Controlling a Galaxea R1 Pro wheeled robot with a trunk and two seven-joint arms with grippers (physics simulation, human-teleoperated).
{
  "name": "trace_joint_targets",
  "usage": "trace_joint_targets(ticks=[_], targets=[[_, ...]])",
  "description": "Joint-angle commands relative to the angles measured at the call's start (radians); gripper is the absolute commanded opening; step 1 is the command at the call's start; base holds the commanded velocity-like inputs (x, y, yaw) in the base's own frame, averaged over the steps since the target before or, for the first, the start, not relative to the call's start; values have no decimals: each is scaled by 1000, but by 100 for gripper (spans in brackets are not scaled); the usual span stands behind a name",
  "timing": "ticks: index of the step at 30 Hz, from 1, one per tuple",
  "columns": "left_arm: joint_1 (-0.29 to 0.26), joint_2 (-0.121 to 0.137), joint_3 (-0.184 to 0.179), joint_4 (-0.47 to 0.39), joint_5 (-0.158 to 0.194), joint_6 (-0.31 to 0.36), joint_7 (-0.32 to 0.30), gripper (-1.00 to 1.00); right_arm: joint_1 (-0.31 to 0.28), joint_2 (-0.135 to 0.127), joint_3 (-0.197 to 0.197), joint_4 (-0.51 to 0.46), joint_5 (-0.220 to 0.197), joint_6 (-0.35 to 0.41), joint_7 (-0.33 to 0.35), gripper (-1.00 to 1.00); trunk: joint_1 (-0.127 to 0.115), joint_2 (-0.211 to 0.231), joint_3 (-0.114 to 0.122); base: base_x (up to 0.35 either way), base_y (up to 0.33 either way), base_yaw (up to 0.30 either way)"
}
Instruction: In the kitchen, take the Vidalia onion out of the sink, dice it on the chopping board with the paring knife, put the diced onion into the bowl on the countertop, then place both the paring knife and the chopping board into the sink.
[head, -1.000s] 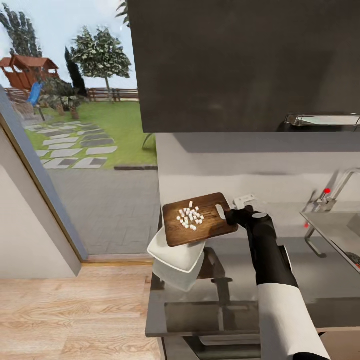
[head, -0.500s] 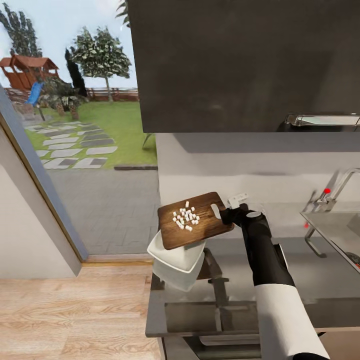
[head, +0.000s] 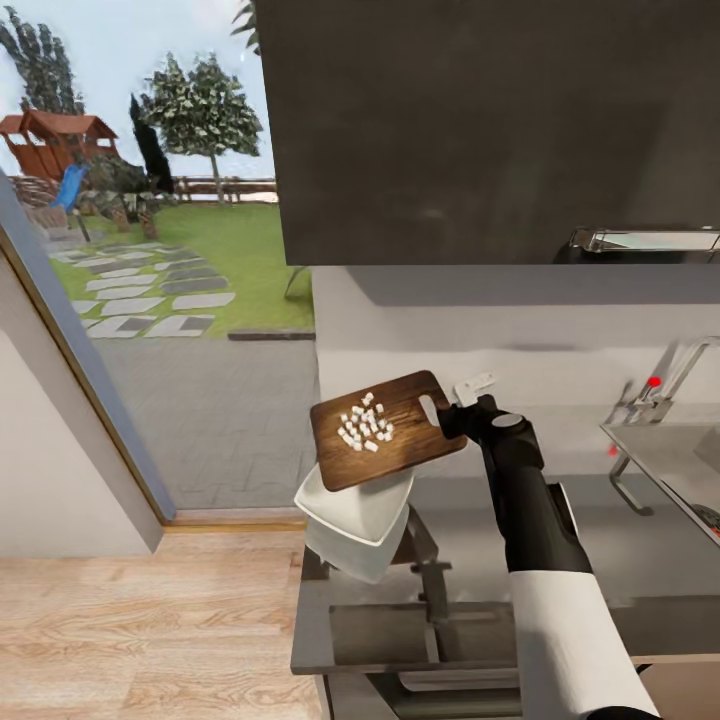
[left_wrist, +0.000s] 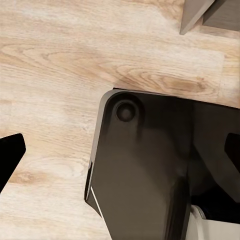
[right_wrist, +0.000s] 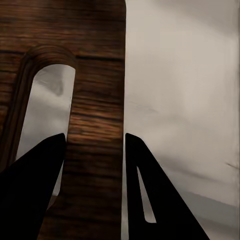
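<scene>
My right gripper (head: 450, 413) is shut on the slot end of the brown chopping board (head: 385, 430), holding it in the air above the white bowl (head: 345, 507). The bowl sits at the left end of the grey countertop (head: 480, 570). The board slopes down toward its far left side. Several white pieces of diced onion (head: 364, 428) lie on it. In the right wrist view both dark fingers (right_wrist: 35, 190) clamp the chopping board (right_wrist: 95, 100) on the strip beside its slot. My left gripper (left_wrist: 120, 150) is open over the floor. The paring knife is out of view.
The steel sink (head: 675, 460) with its chrome tap (head: 665, 385) is at the far right. A dark wall cabinet (head: 480, 130) hangs above. Left of the countertop are wood floor (head: 140, 620) and a large window. My dark base (left_wrist: 145, 170) is under the left gripper.
The right gripper has lifted the chopping board and moved it a little left over the bowl, tilting it more. The onion pieces have shifted with it toward the left.
</scene>
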Motion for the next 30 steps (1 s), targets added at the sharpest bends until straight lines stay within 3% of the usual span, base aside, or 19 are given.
trace_joint_targets(ticks=[1, 20, 30], targets=[[0, 0, 1, -1, 8, 0, -6, 100, -1, 1, -2, -3, 10, 2, 10, -100, 1, -2, -2, 0, 0, 0], [0, 0, 1, 0, 8, 0, -6, 100, -1, 1, -1, -6, 14, -1, 6, -100, 1, -2, -2, 0, 0, 0], [0, 0, 1, 0, 8, 0, -6, 100, -1, 1, 0, -6, 20, -3, -43, -100, 1, -2, -2, 0, 0, 0]])
